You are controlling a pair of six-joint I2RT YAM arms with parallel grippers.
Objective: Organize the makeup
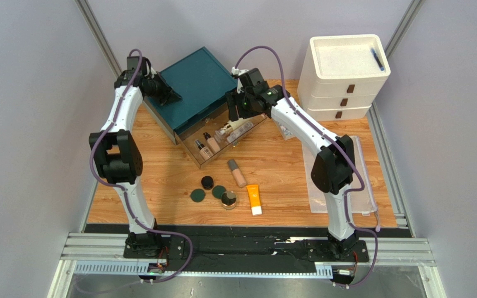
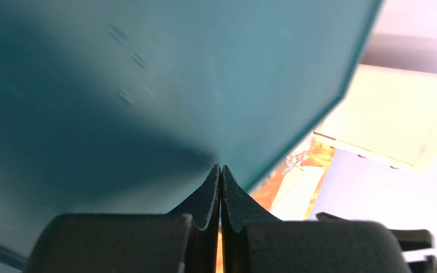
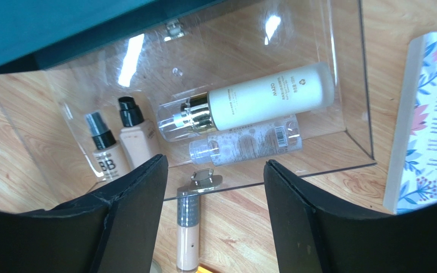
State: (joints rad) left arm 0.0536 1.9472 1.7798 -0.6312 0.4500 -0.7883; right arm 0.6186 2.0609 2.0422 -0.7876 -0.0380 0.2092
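Note:
A teal box (image 1: 198,81) has its clear drawer (image 1: 222,139) pulled out. In the right wrist view the drawer holds a cream-gold bottle (image 3: 266,99), a clear tube (image 3: 243,145), a BB bottle (image 3: 107,162) and a beige pump bottle (image 3: 138,142). A beige tube (image 3: 188,233) lies just outside the drawer front. On the table lie the beige tube (image 1: 236,172), an orange white-capped tube (image 1: 254,198) and several round compacts (image 1: 207,182). My right gripper (image 3: 215,165) is open and empty above the drawer (image 1: 238,115). My left gripper (image 2: 221,169) is shut at the teal box top (image 2: 146,85).
A white three-drawer unit (image 1: 347,74) stands at the back right. A flat patterned booklet (image 3: 426,114) lies right of the drawer. A clear mesh pouch (image 1: 347,180) lies under the right arm. Grey walls close in both sides.

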